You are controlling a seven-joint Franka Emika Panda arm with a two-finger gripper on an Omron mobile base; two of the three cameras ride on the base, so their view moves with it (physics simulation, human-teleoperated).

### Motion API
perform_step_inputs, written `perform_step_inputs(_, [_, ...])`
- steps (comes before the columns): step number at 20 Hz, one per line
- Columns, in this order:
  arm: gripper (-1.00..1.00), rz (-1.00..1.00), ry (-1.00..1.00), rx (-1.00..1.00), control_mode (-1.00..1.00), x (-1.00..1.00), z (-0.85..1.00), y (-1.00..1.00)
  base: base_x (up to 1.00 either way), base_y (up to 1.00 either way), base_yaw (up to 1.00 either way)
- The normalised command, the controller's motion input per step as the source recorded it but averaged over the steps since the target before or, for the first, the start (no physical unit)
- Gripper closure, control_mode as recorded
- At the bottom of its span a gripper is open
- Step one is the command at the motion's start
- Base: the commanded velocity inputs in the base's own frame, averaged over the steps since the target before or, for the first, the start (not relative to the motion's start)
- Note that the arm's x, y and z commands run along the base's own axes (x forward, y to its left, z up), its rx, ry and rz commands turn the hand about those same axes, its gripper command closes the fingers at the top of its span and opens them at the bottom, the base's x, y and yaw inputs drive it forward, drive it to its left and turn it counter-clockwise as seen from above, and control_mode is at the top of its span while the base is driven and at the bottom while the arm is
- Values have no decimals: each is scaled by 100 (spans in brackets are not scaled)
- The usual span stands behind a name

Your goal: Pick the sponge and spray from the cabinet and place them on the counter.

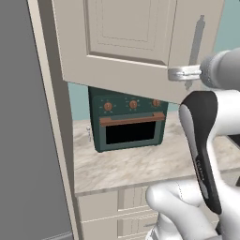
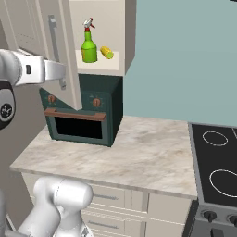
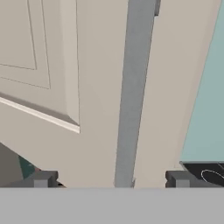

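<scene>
Cabinet (image 2: pixel 99 28) on the wall, door (image 1: pixel 126 37) swung open out over the tabletop (image 2: pixel 134 152). The door panel stands between the arm and the shelf in the left base view, hiding the inside from that side.

Dark green oven (image 2: pixel 83 115) sits on the tabletop directly under the cabinet, back near the teal wall. Black cooktop (image 2: pixel 215 162) at the right end of the tabletop, well apart from the oven. Drawer units (image 1: pixel 122 211) below the stone.

Inside the cabinet, on its bottom shelf: spray (image 2: pixel 89 44) upright, red top, green body. Just beside it, a small yellow-green thing (image 2: pixel 107 52), too small to tell whether it is the sponge.

Hand (image 3: pixel 111 179) at the grey bar handle (image 3: pixel 133 96) of the door; fingers (image 3: pixel 41 179) stand apart on either side of the bar, not pressing it.
</scene>
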Motion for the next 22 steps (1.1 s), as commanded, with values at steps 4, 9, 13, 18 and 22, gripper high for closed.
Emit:
perform_step_inputs(4, [-100,0,-1,0,-100,-48,24,-19,0,0,0])
perform_step_inputs(9, [-100,0,0,1,-100,-52,15,-19,0,0,0])
perform_step_inputs(13, [-100,0,0,3,-100,-40,4,-22,0,0,0])
perform_step_inputs(18, [-100,0,0,6,-100,-34,4,-31,0,0,0])
perform_step_inputs(22, [-100,0,0,9,-100,-30,7,-36,0,0,0])
